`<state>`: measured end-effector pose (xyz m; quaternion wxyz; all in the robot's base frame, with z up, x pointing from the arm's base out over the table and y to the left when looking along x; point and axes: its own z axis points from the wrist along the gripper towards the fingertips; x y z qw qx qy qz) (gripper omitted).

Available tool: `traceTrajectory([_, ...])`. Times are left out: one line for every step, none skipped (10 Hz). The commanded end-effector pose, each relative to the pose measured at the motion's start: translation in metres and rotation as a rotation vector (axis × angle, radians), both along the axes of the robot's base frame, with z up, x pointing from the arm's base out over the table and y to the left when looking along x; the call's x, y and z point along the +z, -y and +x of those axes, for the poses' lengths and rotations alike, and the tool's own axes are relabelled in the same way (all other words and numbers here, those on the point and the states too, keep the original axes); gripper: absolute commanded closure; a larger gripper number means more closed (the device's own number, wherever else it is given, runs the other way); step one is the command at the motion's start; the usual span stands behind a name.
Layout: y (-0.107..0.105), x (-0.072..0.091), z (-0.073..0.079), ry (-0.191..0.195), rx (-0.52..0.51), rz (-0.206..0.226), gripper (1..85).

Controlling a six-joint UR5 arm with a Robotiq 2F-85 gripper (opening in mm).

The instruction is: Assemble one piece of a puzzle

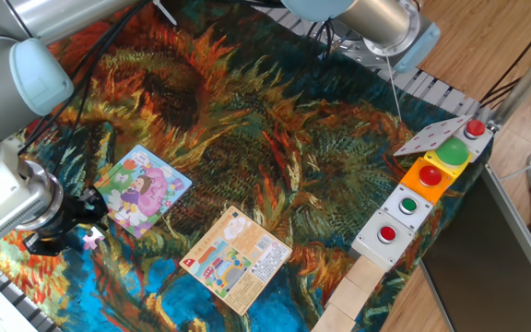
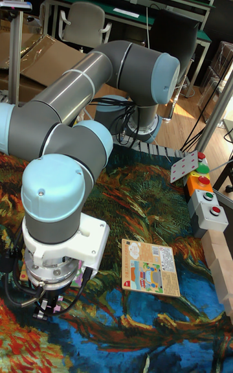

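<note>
The puzzle is a square cartoon board with a girl in purple, lying flat on the sunflower cloth at the left. The piece, small and pink-lilac, sits just off the board's lower-left corner. My gripper hangs right over it at the table's left edge, its dark fingers next to the piece. The fingers are not pinching the piece. In the tall fixed view the piece shows beside the fingers, and the gripper points down at the lower left.
An orange-peach printed card lies to the right of the board. A row of button boxes runs along the right edge, with wooden blocks below them. The arm's base stands at the back.
</note>
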<state>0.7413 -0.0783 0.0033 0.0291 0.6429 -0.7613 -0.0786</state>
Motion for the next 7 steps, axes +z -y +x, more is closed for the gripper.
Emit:
traceTrajectory([-0.0011,0.0011,-0.0007,-0.002,-0.003,0.011,34.3])
traceTrajectory([-0.0007,0.0011,-0.0008,-0.002,-0.003,0.009,34.3])
traceTrajectory([-0.0019,0.0011,-0.0013,-0.006,-0.013,0.013,34.7])
traceTrajectory([-0.0022,0.0009,-0.0011,-0.007,-0.015,0.014,35.3])
traceTrajectory([-0.0034,0.0012,-0.0015,-0.007,-0.018,0.020,36.0])
traceTrajectory([-0.0042,0.0015,-0.0017,-0.007,-0.021,0.022,36.3])
traceTrajectory([-0.0054,0.0020,-0.0020,-0.008,-0.024,0.026,36.7])
